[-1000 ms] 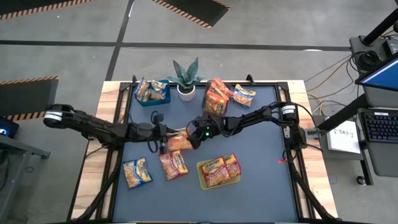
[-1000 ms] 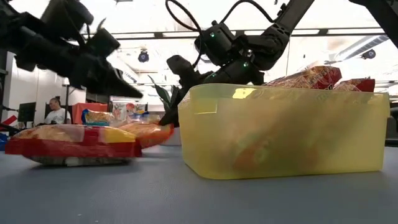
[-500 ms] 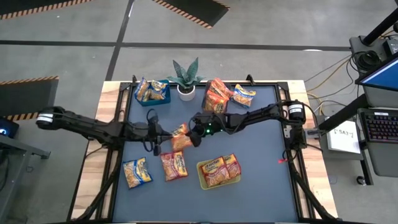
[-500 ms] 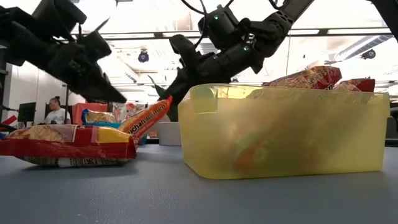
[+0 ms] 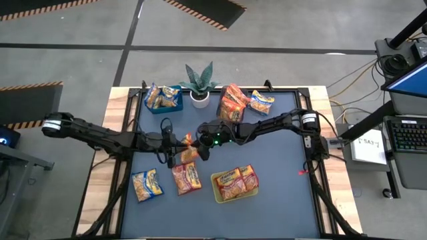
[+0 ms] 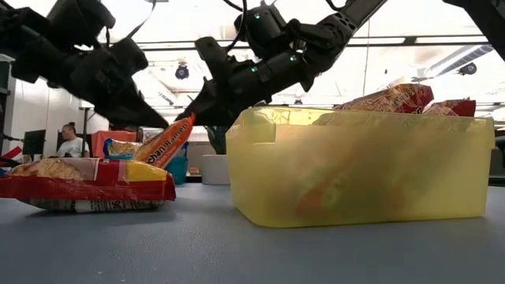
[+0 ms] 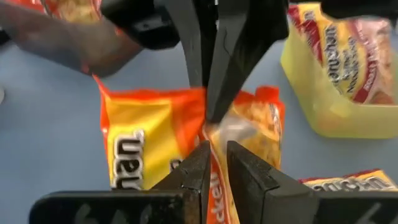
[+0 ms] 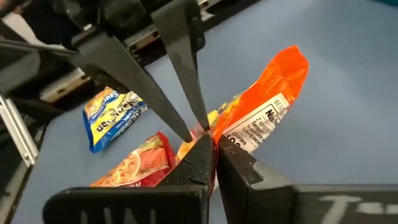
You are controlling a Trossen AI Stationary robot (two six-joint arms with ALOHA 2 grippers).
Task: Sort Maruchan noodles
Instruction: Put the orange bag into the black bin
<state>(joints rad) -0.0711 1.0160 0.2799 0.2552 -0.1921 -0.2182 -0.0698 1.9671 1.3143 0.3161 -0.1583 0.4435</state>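
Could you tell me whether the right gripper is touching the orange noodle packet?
Touching: the right wrist view shows the right gripper shut on the orange packet's edge.

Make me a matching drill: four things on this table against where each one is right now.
1. orange packet
2. blue bin
3. yellow-green bin
4. potted plant

a. near edge, holding packets
b. far edge, middle
c. off the table, pinched by the left tool and right tool
d. far left corner

Pairs: 1-c, 2-d, 3-a, 4-b
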